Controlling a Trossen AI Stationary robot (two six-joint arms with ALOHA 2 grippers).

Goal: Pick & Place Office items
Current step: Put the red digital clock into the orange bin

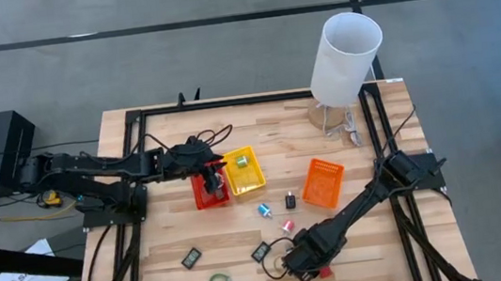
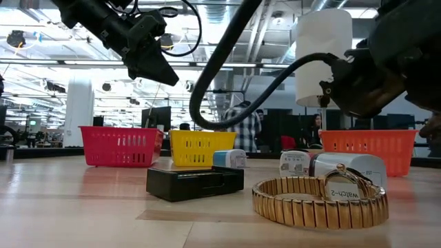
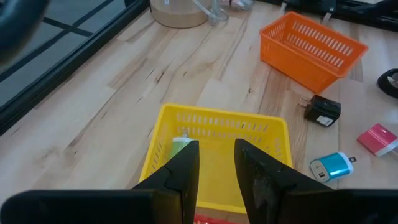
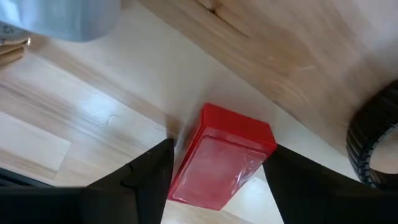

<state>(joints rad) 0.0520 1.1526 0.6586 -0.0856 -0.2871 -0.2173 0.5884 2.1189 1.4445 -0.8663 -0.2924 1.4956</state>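
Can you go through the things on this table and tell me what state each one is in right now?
Right gripper: open, down at the table, fingers either side of the red block.
Red block: lying on the table, not lifted.
Left gripper: fingers apart, empty, above the red tray.
Yellow tray: upright, a green item inside.
Orange tray: upright, looks empty.
White cylinder: upright.

The high view looks straight down on the whole table (image 1: 259,130). The low view looks level across it. Each wrist view sits close. High, low and left wrist views share the yellow tray (image 1: 244,171) (image 2: 198,147) (image 3: 214,127).
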